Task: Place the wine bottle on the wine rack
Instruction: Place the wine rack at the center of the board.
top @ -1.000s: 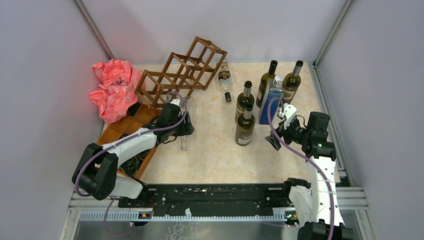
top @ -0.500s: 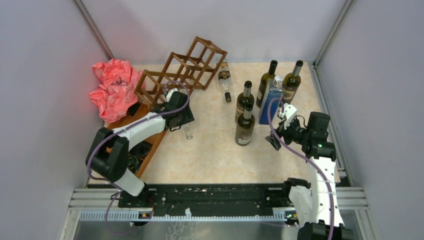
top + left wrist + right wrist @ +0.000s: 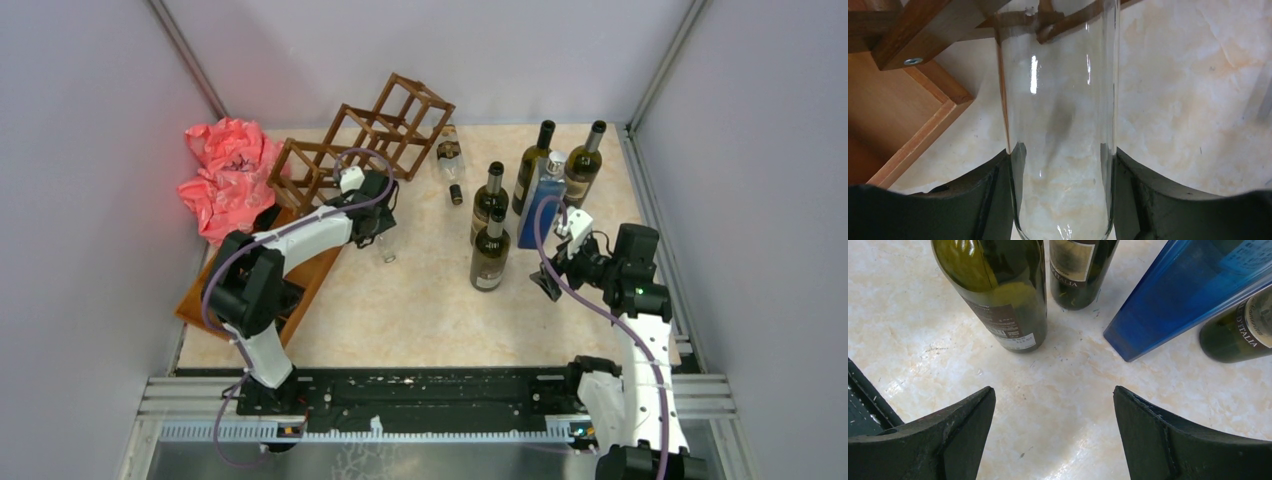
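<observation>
A clear glass wine bottle (image 3: 1063,90) is clamped between my left gripper's (image 3: 1063,152) two fingers, which press on both its sides. From above, the left gripper (image 3: 368,212) sits at the near edge of the dark wooden lattice wine rack (image 3: 385,125), and the bottle's neck (image 3: 384,248) points toward me over the table. Rack slats (image 3: 923,30) show just beyond the bottle's far end in the left wrist view. My right gripper (image 3: 1054,392) hangs open over bare tabletop, with nothing between its fingers; from above it (image 3: 552,281) is right of the standing bottles.
Several dark green bottles (image 3: 490,255) and a blue bottle (image 3: 543,200) stand at centre right. Another bottle (image 3: 449,150) lies by the rack's right end. A flat wooden tray (image 3: 250,275) and a pink bag (image 3: 230,175) are at left.
My left arm has carried the clear bottle away from the tray's side, farther back, up to the rack's near edge. The right arm has not moved.
</observation>
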Controlling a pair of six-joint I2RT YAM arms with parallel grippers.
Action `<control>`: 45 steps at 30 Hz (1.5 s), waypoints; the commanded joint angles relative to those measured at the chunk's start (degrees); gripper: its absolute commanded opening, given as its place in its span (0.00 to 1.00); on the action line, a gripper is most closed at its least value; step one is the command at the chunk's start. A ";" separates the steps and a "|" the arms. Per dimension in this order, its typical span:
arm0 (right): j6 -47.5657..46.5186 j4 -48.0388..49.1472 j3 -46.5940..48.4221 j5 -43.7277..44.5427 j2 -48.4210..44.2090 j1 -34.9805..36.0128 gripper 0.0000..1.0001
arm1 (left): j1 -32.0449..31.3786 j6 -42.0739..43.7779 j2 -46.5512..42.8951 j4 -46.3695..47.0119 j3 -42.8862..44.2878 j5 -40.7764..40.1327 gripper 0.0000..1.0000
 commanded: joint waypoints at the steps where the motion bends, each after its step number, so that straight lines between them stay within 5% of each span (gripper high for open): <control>1: -0.54 1.92 -0.17 -0.56 -0.56 0.72 0.87 | -0.10 -4.60 2.27 -3.55 4.54 -8.68 0.00; 11: -0.62 1.87 -0.17 -0.57 -0.20 0.88 0.87 | -0.02 -6.64 7.40 -7.98 11.75 -13.60 0.03; 16: -0.62 1.83 -0.17 -0.50 -0.12 0.97 0.87 | 0.70 -4.40 7.37 -6.98 11.62 -14.15 0.15; 45: -0.62 1.87 -0.26 -0.24 -0.16 0.99 0.87 | 4.86 3.30 9.04 -1.96 15.11 -17.70 0.35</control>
